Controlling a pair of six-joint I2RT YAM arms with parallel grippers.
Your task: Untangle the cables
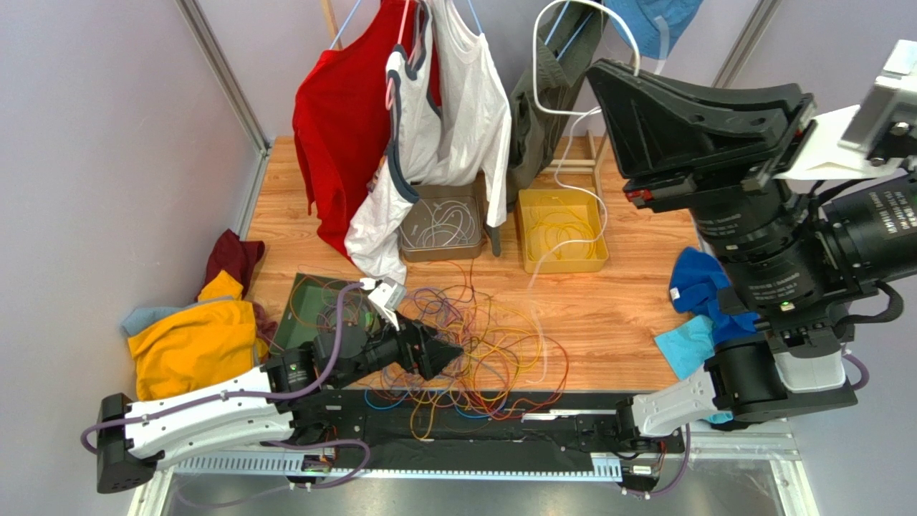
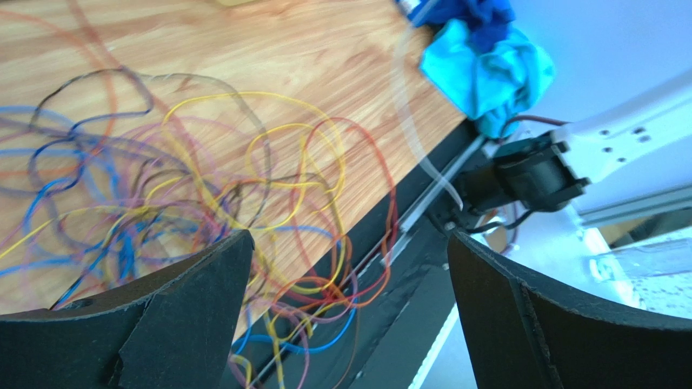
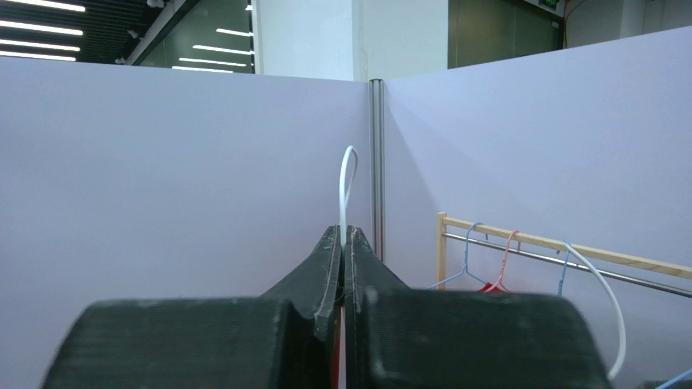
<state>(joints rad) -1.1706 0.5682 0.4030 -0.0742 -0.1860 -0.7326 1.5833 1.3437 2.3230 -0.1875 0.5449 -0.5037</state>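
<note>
The cables [image 1: 479,349] lie in a loose snarl of orange, yellow, purple, blue and red wires at the table's near middle, some spilling over the front edge. The left wrist view shows them [image 2: 203,203] too. My left gripper [image 1: 441,353] hovers low over the snarl's left side. It is open and empty [image 2: 348,239]. My right gripper [image 1: 595,75] is raised high near the camera and is shut [image 3: 343,237] on a white cable [image 3: 348,174]. That white cable [image 1: 562,204] loops over the top and hangs down to the snarl.
A rack with a red shirt [image 1: 339,118], a white shirt [image 1: 457,108] and a grey garment stands at the back. A grey bin [image 1: 441,228] and a yellow bin [image 1: 560,231] hold wires. A green tray [image 1: 307,306], a clothes pile [image 1: 194,344] and blue cloths [image 1: 697,296] flank the snarl.
</note>
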